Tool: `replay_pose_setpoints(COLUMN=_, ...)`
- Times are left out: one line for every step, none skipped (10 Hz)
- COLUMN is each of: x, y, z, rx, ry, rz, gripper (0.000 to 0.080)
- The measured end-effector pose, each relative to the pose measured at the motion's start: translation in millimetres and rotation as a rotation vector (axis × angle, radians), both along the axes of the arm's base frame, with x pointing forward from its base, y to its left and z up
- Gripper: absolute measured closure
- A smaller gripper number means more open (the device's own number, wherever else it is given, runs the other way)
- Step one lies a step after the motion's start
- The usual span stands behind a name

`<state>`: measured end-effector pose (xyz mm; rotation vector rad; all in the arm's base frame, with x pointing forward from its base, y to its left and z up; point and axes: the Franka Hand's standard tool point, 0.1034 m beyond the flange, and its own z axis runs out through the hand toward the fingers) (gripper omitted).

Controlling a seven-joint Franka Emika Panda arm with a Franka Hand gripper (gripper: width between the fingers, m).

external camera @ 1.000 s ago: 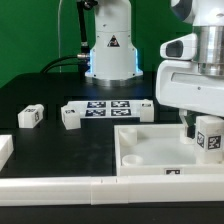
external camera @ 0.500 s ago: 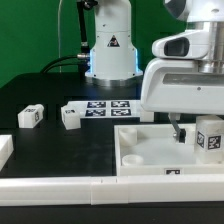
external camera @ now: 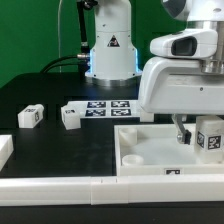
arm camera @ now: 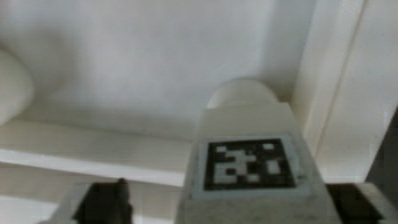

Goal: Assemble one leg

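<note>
The leg [external camera: 209, 138], a small white block with a black-and-white tag, stands in the white tray [external camera: 138, 152] at its corner on the exterior view's right. My gripper [external camera: 194, 136] is low over that corner. One dark finger [external camera: 180, 131] shows beside the leg. In the wrist view the leg [arm camera: 249, 160] stands between the fingers [arm camera: 107, 200]. One finger stands apart from the leg with a gap; the other is at its side. The gripper [arm camera: 228, 206] is open around the leg.
Two more tagged blocks [external camera: 30, 115] [external camera: 71, 116] lie on the black table on the exterior view's left. The marker board [external camera: 108, 106] lies behind them. A long white bar [external camera: 60, 186] runs along the front edge. The robot base [external camera: 110, 45] stands at the back.
The arm has shifted toward the exterior view's left. The leg has stayed in the tray corner.
</note>
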<state>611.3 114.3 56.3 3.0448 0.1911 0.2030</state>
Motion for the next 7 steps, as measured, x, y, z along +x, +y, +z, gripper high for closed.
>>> replay_pose_setpoints(x=0.0, y=0.1, z=0.0, rx=0.002, ry=-0.001, rz=-0.013, gripper=0.035)
replay_pose_setpoints(x=0.1, y=-0.1, z=0.1, rx=0.006, ry=-0.003, rz=-0.041, gripper=0.0531)
replay_pose_setpoints(x=0.1, y=-0.5, z=0.1, rx=0.005, ry=-0.003, rz=-0.041, gripper=0.0531)
replay_pose_setpoints(x=0.1, y=-0.4, z=0.1, rx=0.01, ry=-0.005, rz=-0.067, gripper=0.0531)
replay_pose_setpoints(x=0.0, y=-0.2, z=0.0, rx=0.026, ry=-0.014, rz=-0.18, gripper=0.0531)
replay_pose_setpoints(x=0.0, y=0.0, z=0.1, rx=0.045, ry=-0.025, rz=-0.321, gripper=0.0531)
replay_pose_setpoints(x=0.4, y=0.4, z=0.5, rx=0.066, ry=-0.038, rz=-0.459, gripper=0.0531)
